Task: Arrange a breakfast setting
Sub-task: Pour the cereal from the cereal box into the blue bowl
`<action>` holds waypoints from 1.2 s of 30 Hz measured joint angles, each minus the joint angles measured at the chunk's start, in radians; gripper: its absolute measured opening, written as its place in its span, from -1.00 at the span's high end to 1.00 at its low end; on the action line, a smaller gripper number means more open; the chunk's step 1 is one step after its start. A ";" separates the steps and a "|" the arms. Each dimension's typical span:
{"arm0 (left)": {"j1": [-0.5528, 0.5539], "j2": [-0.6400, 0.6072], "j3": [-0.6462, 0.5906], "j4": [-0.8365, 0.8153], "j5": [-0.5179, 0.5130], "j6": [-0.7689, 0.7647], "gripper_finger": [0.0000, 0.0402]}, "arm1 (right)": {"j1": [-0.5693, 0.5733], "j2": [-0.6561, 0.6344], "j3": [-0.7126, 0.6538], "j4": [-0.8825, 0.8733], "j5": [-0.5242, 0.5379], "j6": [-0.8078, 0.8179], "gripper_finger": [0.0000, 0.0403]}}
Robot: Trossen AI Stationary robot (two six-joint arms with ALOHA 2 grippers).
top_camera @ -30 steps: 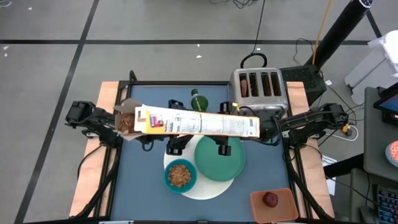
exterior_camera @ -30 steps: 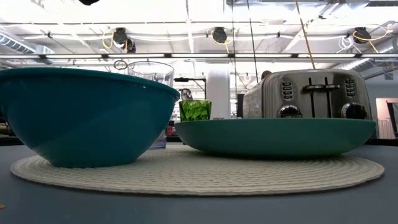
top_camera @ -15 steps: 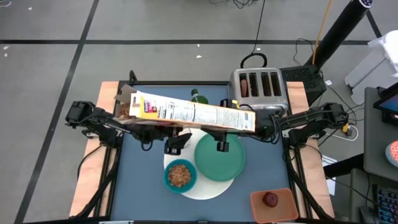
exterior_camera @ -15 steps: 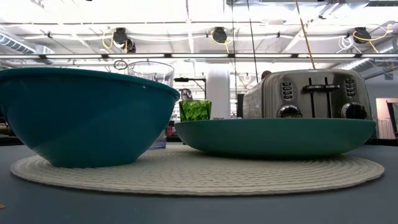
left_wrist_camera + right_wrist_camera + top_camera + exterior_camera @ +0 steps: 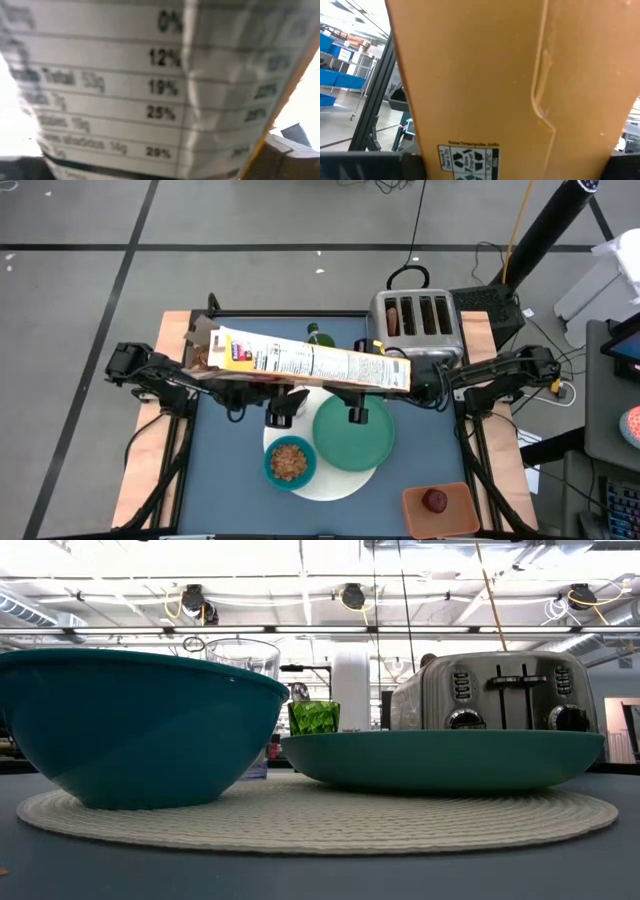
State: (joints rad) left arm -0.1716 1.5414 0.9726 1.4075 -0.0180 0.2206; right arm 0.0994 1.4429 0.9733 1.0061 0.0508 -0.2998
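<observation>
A long cereal box (image 5: 310,362) hangs nearly level above the table's far half, its open end (image 5: 203,355) toward the left, showing cereal. My right gripper (image 5: 497,167) is shut on its closed end. My left arm (image 5: 165,380) reaches under the open end, where the box hides its gripper. Below, a teal bowl (image 5: 290,462) of cereal and a green plate (image 5: 353,433) rest on the white round mat (image 5: 330,482). A green cup (image 5: 314,717) and a glass (image 5: 243,655) stand behind them. My right gripper has the box's closed bottom end (image 5: 470,150) between its two fingers (image 5: 370,167). It comes from the table's right side, slanting upward. The box is lifted clear of the table and lies nearly level, stretching away toward the left.
A silver toaster (image 5: 415,320) with brown pieces in its slots stands at the far right. An orange-brown tray (image 5: 455,518) at the near right corner holds a red fruit (image 5: 434,500). Bare blue table top (image 5: 225,480) lies left of the mat.
The cereal box has turned a little. Its open left end has swung toward the table's far edge, while the closed right end stayed in place. In the last half second it has hung still.
</observation>
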 joint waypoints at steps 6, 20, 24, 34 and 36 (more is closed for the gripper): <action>0.000 0.000 0.000 0.000 -0.001 0.014 -0.19 | 0.000 0.001 0.000 0.000 -0.001 0.002 0.01; 0.000 0.000 0.000 -0.003 -0.002 0.016 0.29 | 0.001 0.002 0.000 -0.004 -0.003 0.054 -0.01; 0.000 -0.001 0.000 -0.003 -0.009 0.017 0.30 | 0.000 0.002 0.000 -0.005 0.000 0.088 -0.06; 0.000 -0.001 0.000 -0.003 -0.004 0.020 0.31 | 0.000 0.002 0.000 -0.004 0.000 0.074 -0.09; 0.000 -0.001 0.000 -0.003 -0.003 0.020 0.31 | 0.000 0.002 0.000 -0.004 0.000 0.074 -0.09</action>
State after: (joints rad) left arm -0.1715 1.5406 0.9726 1.4048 -0.0215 0.2409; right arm 0.0998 1.4448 0.9730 1.0020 0.0506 -0.2260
